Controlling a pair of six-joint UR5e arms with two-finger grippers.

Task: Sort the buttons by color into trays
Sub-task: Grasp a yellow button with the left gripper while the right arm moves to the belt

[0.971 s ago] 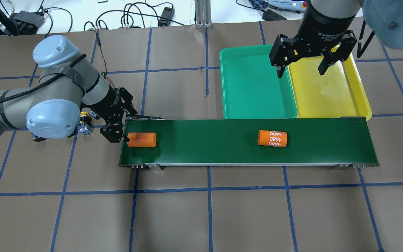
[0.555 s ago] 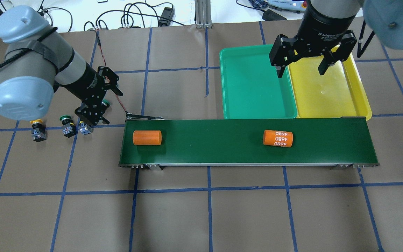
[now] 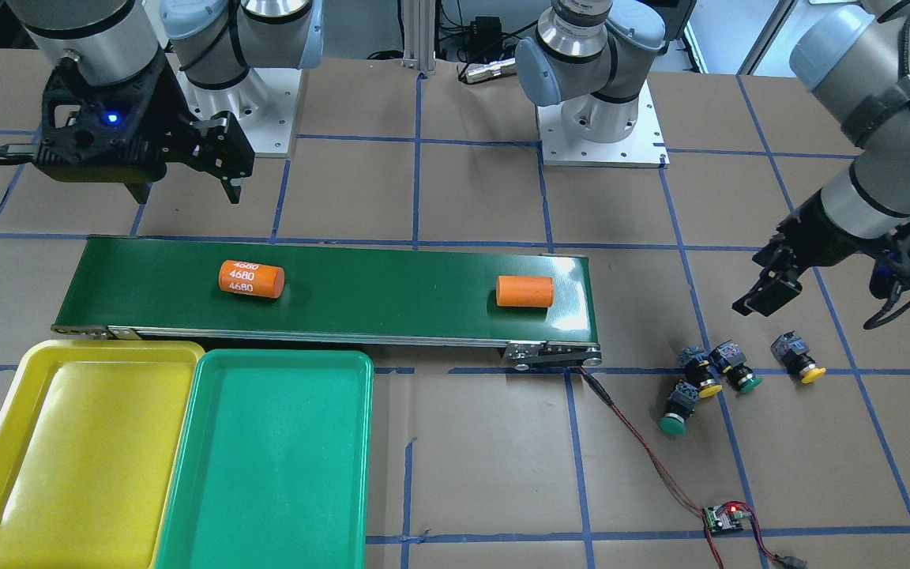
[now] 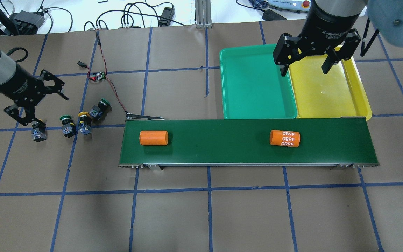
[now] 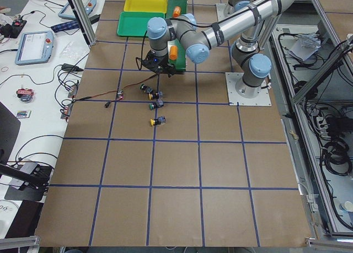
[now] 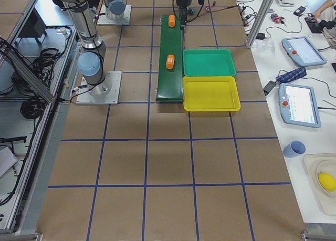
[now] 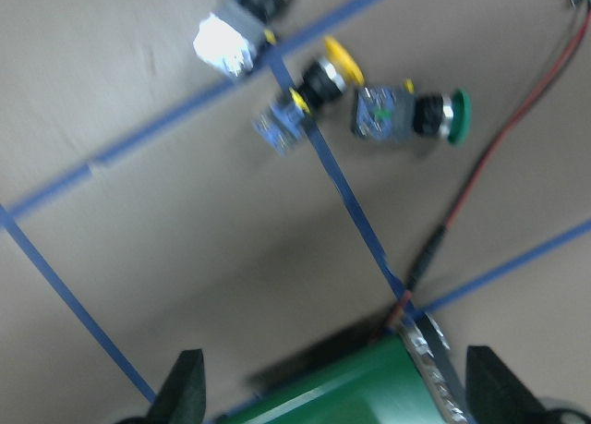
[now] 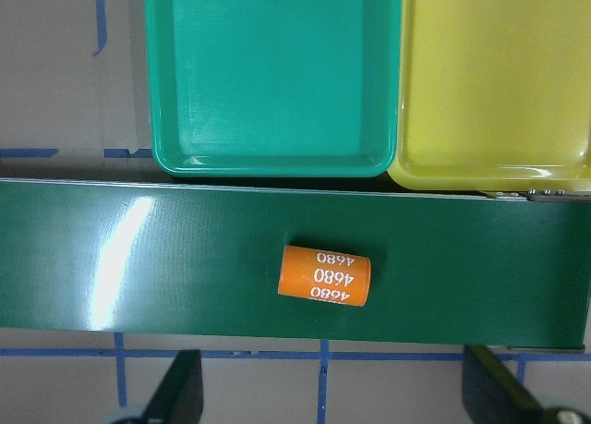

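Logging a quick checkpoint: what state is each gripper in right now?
Left gripper: open, holding nothing.
Right gripper: open, holding nothing.

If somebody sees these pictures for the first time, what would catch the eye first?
Most likely the long dark-green conveyor belt across the middle, carrying two bright orange cylinders. Beside it lie an empty green tray and an empty yellow tray, side by side; four small buttons sit off the belt's other end.
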